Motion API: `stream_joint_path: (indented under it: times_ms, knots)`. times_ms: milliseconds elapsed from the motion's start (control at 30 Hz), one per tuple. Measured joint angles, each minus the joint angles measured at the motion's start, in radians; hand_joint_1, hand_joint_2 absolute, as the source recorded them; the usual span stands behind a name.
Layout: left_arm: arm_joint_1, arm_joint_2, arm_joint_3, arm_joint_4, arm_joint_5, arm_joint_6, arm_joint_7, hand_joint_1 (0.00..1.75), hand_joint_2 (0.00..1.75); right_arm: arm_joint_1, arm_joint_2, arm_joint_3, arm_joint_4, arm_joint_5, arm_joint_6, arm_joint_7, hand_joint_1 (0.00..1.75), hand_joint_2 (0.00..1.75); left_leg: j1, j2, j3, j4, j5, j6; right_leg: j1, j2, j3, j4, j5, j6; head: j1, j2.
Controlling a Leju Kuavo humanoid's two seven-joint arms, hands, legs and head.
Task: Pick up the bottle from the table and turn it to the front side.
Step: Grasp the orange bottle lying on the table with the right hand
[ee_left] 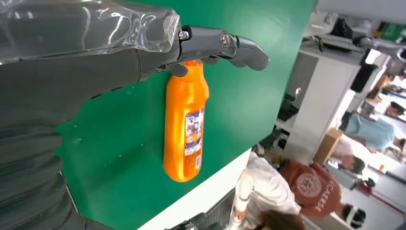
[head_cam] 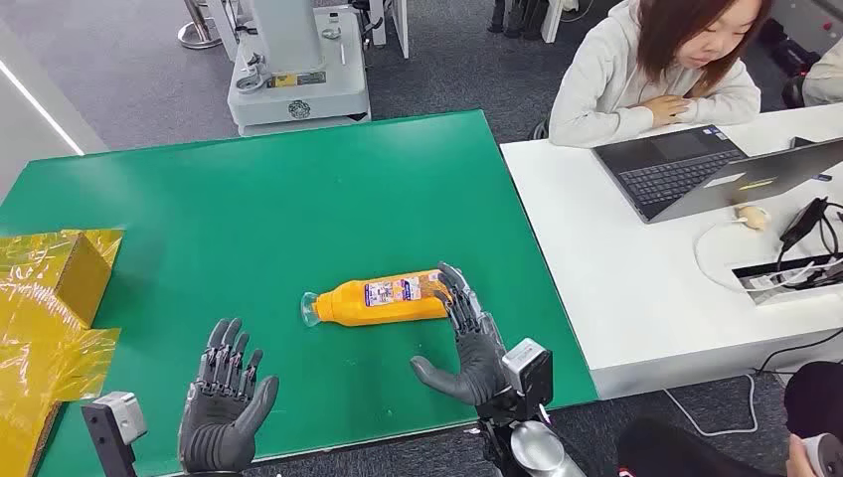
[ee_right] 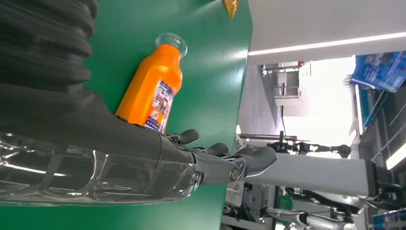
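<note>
Fingers [head_cam: 459,298] of right hand [head_cam: 475,343] spread, well above orange bottle's [head_cam: 383,298] base, label print unreadable, left hand [head_cam: 224,402] spread, empty

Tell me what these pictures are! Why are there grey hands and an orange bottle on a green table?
They come from a robot's cameras. One sits high on its body, looking down; the other two sit at its wrists, so those pictures look sideways. The grey hands are the robot's own. An orange bottle lies on its side on the green table. The right hand is open, its fingers well above the bottle's bottom end; it is not holding it yet. The left hand is open too, holding nothing. Yellow wrapping lies at the table's edge, and a person sits at a white desk with a laptop.
</note>
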Motion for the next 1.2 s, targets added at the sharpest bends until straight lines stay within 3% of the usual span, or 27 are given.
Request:
stream_joint_path:
  times_ms: [167, 267, 467, 600, 767, 1000, 1200]
  knots:
    - [-0.042, -0.002, -0.010, 0.049, 0.001, -0.024, -0.010, 0.00, 1.75, 0.011, -0.004, -0.012, -0.003, 0.033, -0.022, 0.002, 0.00, 1.75, 0.000, 0.000, 0.000, 0.000, 0.000, 0.000, 0.000, 0.000, 0.000, 0.000, 0.000, 0.000, 0.000, 0.000]
    - [-0.095, -0.010, -0.028, 0.109, 0.003, -0.046, -0.020, 0.00, 1.75, 0.000, -0.015, -0.025, -0.007, 0.117, -0.046, 0.037, 0.00, 1.75, 0.000, 0.000, 0.000, 0.000, 0.000, 0.000, 0.000, 0.000, 0.000, 0.000, 0.001, 0.000, 0.000, 0.000]
    - [-0.188, -0.042, -0.060, 0.197, -0.014, -0.090, -0.022, 0.00, 1.75, -0.101, -0.055, -0.059, 0.006, 0.359, -0.061, 0.142, 0.00, 1.75, 0.000, 0.001, 0.000, 0.001, 0.002, 0.000, 0.000, 0.001, 0.000, 0.000, 0.003, 0.000, 0.000, 0.000]
    - [-0.217, -0.054, -0.076, 0.231, -0.019, -0.109, -0.020, 0.00, 1.75, -0.182, -0.096, -0.058, 0.040, 0.426, -0.046, 0.184, 0.00, 1.75, 0.000, 0.001, 0.000, 0.001, 0.002, 0.000, 0.000, 0.001, 0.000, 0.000, 0.003, 0.000, 0.000, 0.000]
    - [-0.238, -0.055, -0.090, 0.267, -0.016, -0.126, -0.027, 0.00, 1.75, -0.328, -0.145, -0.004, 0.153, 0.495, 0.043, 0.255, 0.00, 1.75, 0.000, 0.002, 0.000, 0.001, 0.002, 0.000, 0.000, 0.002, 0.000, 0.001, 0.004, -0.001, 0.000, 0.000]
    - [-0.272, -0.050, -0.105, 0.306, -0.004, -0.149, -0.035, 0.00, 1.75, -0.640, -0.163, 0.172, 0.436, 0.499, 0.275, 0.365, 0.00, 1.75, 0.000, 0.002, 0.000, 0.001, 0.005, -0.001, 0.000, 0.002, -0.001, 0.002, 0.005, -0.002, 0.000, 0.000]
    - [-0.280, -0.043, -0.119, 0.328, -0.002, -0.152, -0.036, 0.00, 1.75, -0.770, -0.182, 0.273, 0.558, 0.486, 0.330, 0.402, 0.00, 1.75, 0.000, 0.001, 0.000, 0.001, 0.005, -0.001, 0.000, 0.001, -0.001, 0.002, 0.005, -0.002, 0.000, 0.000]
